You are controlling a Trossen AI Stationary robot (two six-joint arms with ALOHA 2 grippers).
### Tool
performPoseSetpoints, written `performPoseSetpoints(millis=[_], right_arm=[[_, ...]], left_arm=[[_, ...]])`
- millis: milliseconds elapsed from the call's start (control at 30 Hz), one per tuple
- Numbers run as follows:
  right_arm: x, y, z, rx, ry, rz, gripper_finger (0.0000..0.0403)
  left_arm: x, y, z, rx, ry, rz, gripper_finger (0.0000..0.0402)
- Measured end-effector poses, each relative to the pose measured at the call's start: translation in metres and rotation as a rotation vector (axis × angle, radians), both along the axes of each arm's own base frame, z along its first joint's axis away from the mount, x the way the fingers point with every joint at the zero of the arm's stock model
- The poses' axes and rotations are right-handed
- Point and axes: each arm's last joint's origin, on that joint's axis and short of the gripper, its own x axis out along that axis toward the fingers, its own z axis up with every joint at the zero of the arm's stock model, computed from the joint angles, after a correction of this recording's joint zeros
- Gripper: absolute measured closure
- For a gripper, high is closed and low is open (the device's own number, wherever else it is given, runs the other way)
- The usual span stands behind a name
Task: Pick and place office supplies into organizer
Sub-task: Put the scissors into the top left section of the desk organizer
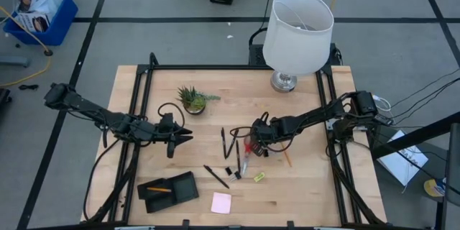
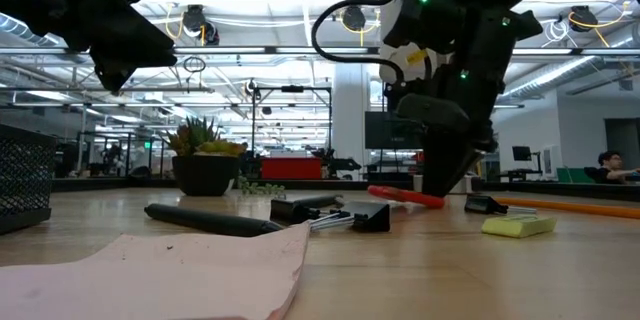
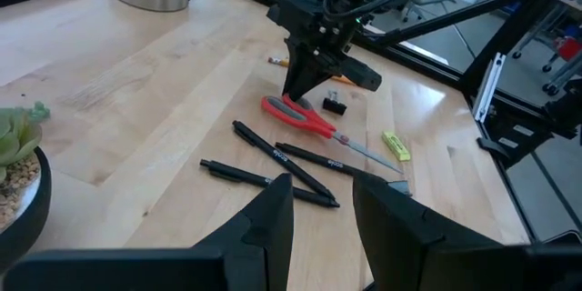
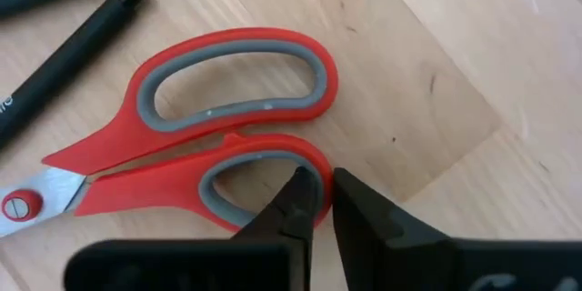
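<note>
The red-handled scissors point(image 4: 182, 136) lie flat on the table's middle point(image 1: 246, 154), with my right gripper point(image 4: 318, 191) down at their handle end, shut on one handle loop. Around them lie black pens point(image 3: 273, 155), a black clip point(image 3: 334, 105), an orange pencil point(image 1: 286, 158) and a yellow-green block point(image 1: 259, 177). The pink pad point(image 1: 221, 202) lies near the front edge. The black organizer point(image 1: 169, 190) sits at the front left with an orange pencil in it. My left gripper point(image 3: 323, 209) hovers open over the left half of the table point(image 1: 180, 135), touching nothing. My right gripper has the rim of one handle loop point(image 4: 320, 168) at the scissors' handle end pinched between its fingers. One finger point(image 4: 296, 202) stands inside the loop and the other point(image 4: 364, 209) outside it. The fingers come steeply from above. The scissors lie flat on the wood.
A white-shaded lamp point(image 1: 296, 32) stands at the back right and a small potted plant point(image 1: 192, 99) at the back middle. A black pen and a black clip lie between the organizer and the scissors.
</note>
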Motion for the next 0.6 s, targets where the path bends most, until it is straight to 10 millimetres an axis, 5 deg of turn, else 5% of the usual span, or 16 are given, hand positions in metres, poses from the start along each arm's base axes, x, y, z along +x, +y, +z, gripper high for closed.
performPoseSetpoints(millis=[600], right_arm=[[0.020, 0.020, 0.028, -0.393, -0.300, 0.190, 0.0386]], left_arm=[[0.001, -0.002, 0.004, -0.011, -0.040, -0.070, 0.0282]])
